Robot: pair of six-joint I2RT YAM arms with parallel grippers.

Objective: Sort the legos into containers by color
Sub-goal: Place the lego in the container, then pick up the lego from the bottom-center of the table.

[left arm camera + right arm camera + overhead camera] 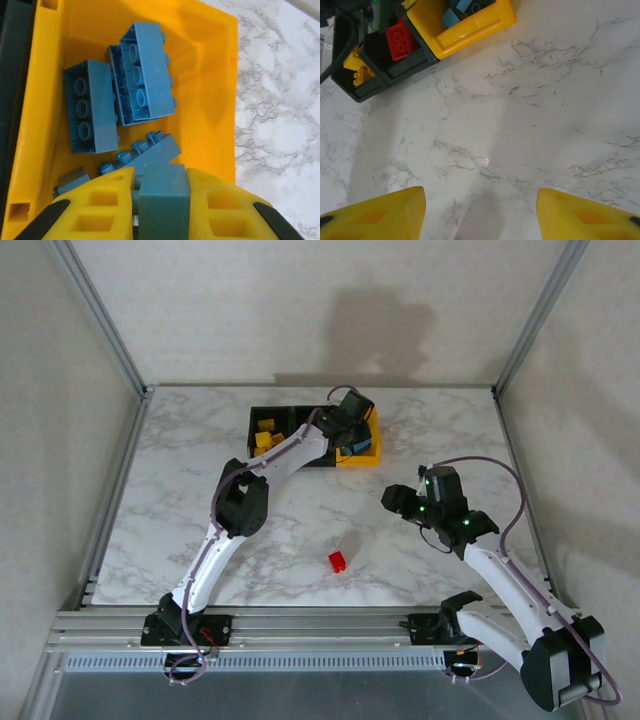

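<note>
Holding a small blue studded plastic brick (pixel 164 192) end-on between its yellow fingers, your left gripper (pixel 161 215) is clamped shut on it and hangs over the open-topped yellow plastic bin (pixel 210 75) at the right end of the joined row. That placement makes sense. The bin already has several loose blue bricks (pixel 142 75) lying in it, so this is the blue compartment, and the held piece sits above its near end. I judge you are at the release step. Letting go from here should drop it inside the walls, though it may land on the tilted blue brick (pixel 150 152) just beneath.

Your right gripper (pixel 480 212) is spread open with nothing between its fingers. It hovers over bare marble-patterned tabletop (pixel 530 115), well apart from the bins, and looks parked out of the left arm's way rather than working.

From the right wrist view, the middle black plastic bin (pixel 407 67) carries red bricks (pixel 399 39) and the far black plastic bin (pixel 362 90) carries yellow bricks (pixel 355 60), so the colours are kept apart. One small red brick (pixel 337 561) lies alone on the tabletop, between the two arms and nearer the front edge. By my reading it is the last piece left out and belongs in the middle bin. Either arm might reach it, and the right gripper is the nearer one.
</note>
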